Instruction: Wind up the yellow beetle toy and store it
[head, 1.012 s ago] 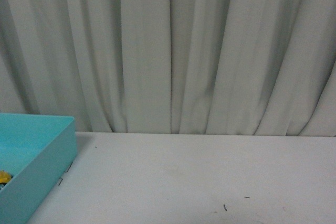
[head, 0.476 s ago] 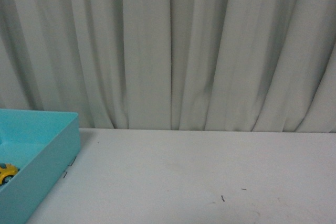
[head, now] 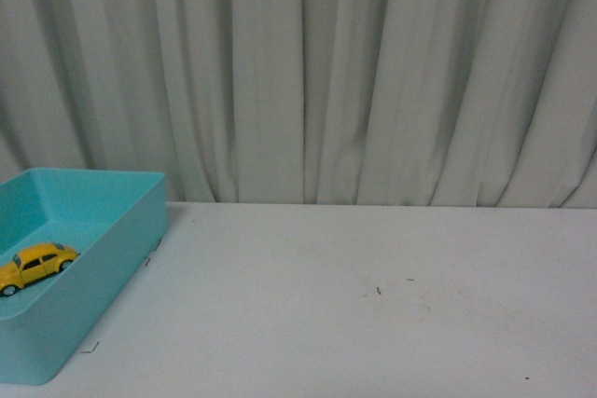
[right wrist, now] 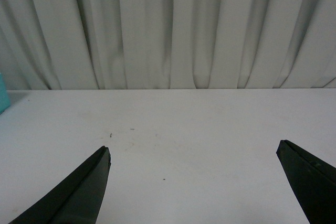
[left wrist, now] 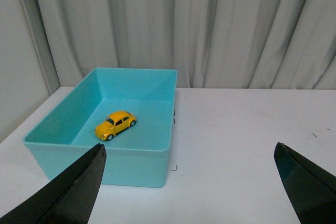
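Note:
The yellow beetle toy [head: 35,266] stands on its wheels inside a light blue open box [head: 112,263] at the left of the white table. It also shows in the left wrist view [left wrist: 115,124], on the floor of the box [left wrist: 157,145]. My left gripper [left wrist: 189,153] is open and empty, well back from the box and above the table. My right gripper [right wrist: 191,153] is open and empty over bare table. Neither arm shows in the front view.
The white table [head: 373,305] stretches to the right of the box, with small dark specks [head: 378,290] on it. A pale pleated curtain [head: 326,72] hangs along the far edge. A grey wall panel [left wrist: 21,77] stands left of the box.
The front view has shifted: the box and table edge now sit higher and further right in the picture, and the whole yellow car has come into sight inside the box.

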Tool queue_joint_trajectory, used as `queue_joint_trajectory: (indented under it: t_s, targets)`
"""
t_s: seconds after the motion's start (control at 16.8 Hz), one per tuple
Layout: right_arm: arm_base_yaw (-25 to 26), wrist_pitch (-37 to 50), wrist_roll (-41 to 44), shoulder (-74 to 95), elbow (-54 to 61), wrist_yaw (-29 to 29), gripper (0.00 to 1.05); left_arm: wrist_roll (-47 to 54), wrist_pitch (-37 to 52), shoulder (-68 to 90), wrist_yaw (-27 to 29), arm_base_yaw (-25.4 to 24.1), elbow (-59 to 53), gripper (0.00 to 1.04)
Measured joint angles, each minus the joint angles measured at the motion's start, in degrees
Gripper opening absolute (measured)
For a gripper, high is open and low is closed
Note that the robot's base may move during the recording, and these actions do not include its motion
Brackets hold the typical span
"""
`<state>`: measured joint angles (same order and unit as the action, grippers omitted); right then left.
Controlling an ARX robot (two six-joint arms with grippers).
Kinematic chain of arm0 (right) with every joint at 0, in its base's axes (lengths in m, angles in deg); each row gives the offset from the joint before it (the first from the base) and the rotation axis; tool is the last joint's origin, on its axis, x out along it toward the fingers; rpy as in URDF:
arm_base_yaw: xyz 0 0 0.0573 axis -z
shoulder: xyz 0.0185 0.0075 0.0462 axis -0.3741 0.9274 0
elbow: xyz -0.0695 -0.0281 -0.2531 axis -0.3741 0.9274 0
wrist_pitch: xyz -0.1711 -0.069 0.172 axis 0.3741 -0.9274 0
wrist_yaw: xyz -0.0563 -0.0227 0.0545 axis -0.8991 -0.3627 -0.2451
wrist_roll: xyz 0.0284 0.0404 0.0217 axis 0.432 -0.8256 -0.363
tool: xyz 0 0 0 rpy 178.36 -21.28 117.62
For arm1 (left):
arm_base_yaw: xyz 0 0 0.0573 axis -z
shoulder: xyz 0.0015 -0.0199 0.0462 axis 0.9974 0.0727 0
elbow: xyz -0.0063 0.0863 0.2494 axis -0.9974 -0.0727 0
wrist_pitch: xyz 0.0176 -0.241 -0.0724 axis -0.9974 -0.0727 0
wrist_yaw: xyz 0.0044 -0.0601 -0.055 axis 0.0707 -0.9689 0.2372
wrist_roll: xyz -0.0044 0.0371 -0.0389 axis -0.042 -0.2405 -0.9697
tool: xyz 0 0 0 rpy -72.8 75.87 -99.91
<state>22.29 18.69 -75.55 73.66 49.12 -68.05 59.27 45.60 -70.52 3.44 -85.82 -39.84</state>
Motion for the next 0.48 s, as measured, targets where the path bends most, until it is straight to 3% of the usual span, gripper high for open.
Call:
queue_joint_trajectory:
  t_s: [0.48]
  targets:
    - [0.0, 0.2, 0.0, 0.0, 0.0, 0.0, 0.98, 0.0, 0.1, 0.0, 0.0, 0.0, 0.0, 0.98]
